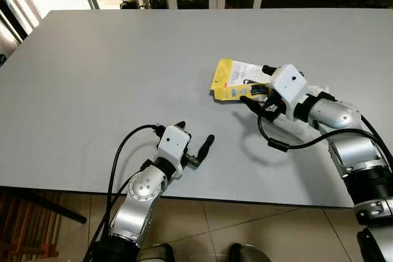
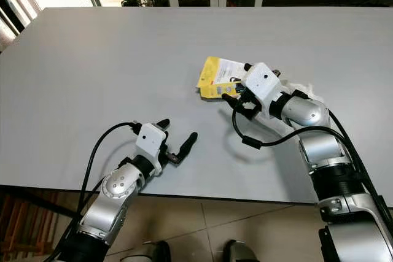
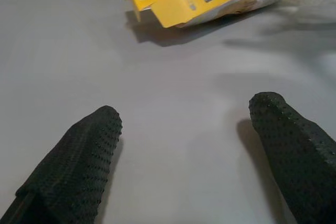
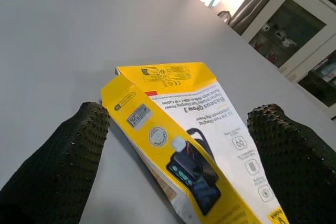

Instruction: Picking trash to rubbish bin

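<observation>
On a grey bench (image 1: 92,78), the right gripper (image 4: 178,140) straddles a yellow box (image 1: 236,80) lying right of centre, jaws released ready to grasp it, while the left gripper (image 1: 195,141) rests near, also released.

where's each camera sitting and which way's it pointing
Left eye view: on the head, looking forward and down at the grey table; both arms show, right claw at the yellow package.
Right eye view: the same scene from its stereo twin.
Left wrist view: along the open left claw, low over the table.
Right wrist view: along the open right claw straddling the package.
All four share the package.
</observation>
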